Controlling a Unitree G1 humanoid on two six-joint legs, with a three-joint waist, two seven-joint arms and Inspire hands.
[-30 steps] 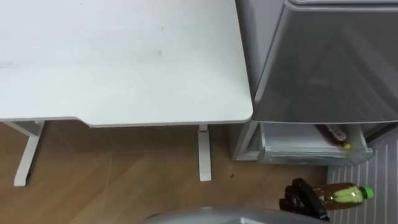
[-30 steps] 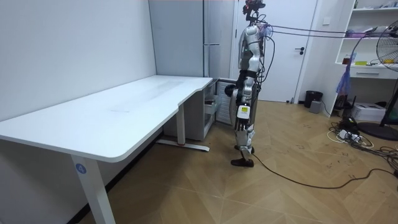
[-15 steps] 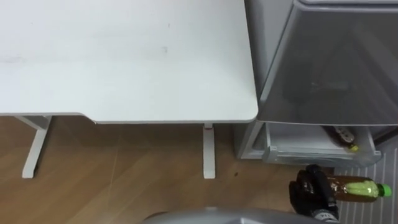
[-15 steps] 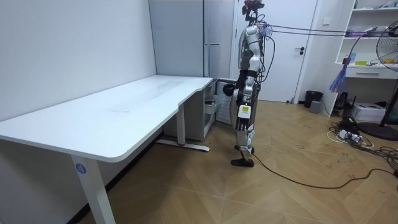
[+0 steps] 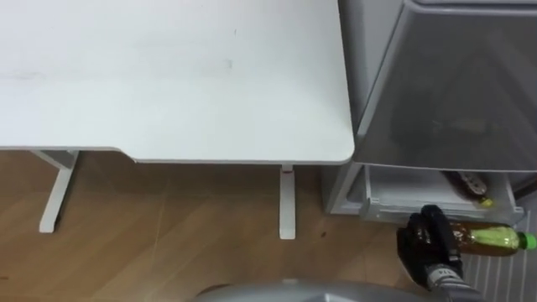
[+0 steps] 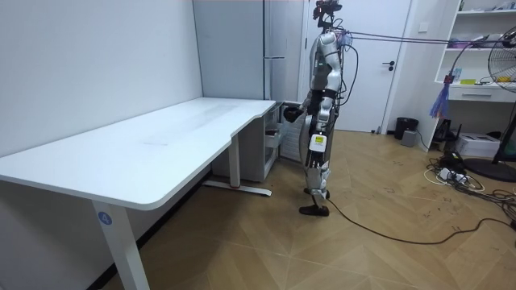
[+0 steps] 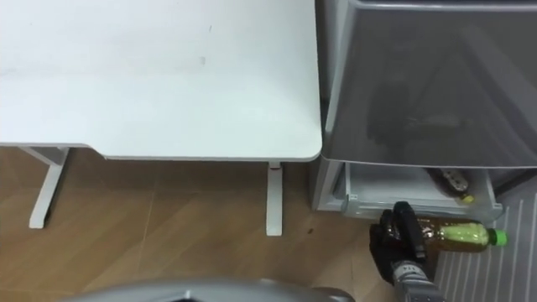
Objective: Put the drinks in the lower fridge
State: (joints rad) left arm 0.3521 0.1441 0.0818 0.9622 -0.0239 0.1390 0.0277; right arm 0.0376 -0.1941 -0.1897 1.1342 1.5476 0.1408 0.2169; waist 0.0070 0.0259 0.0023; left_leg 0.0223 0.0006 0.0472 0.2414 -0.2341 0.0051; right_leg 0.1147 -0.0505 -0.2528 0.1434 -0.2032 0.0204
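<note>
A clear bottle (image 5: 491, 240) of brown drink with a yellow-green label lies sideways, its green cap pointing right. The right hand (image 5: 430, 247) has its dark fingers clasped round the base. Since a second ago it has risen closer to the open fridge drawer (image 5: 394, 205), where a second bottle (image 5: 470, 183) lies.

Table (image 5: 168, 75) left of fridge (image 5: 445, 92); one bottle (image 5: 470, 182) in lower drawer (image 5: 403, 206), second bottle (image 5: 491, 240) just before it
</note>
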